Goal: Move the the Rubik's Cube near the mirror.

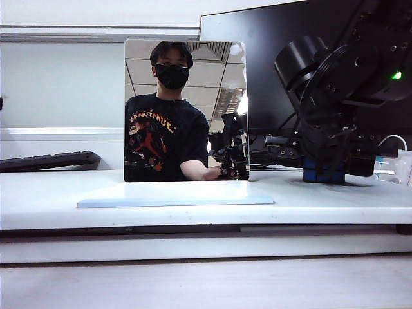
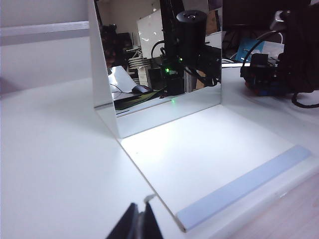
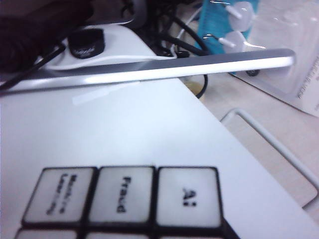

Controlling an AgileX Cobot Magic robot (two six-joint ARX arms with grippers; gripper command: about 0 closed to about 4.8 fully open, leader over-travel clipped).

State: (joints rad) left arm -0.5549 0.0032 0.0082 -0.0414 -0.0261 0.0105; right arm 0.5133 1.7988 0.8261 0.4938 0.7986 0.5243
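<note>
Rubik's Cube on the bench, right of the mirror.
The right gripper is lowered over the cube, apparently to grasp it; whether its jaws grip cannot be told. The left gripper, fingers together, idles clear before the mirror's base. No containers appear.

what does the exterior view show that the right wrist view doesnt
Only the exterior view: the upright mirror on its pale-blue base, reflecting a masked person, a black monitor behind it, a keyboard at far left, and the right claw down around the cube's blue face.

Only the right wrist view: the cube's top white tiles with printed words, and a teal package beyond the table edge.

Both: the Rubik's Cube and the white table.
</note>
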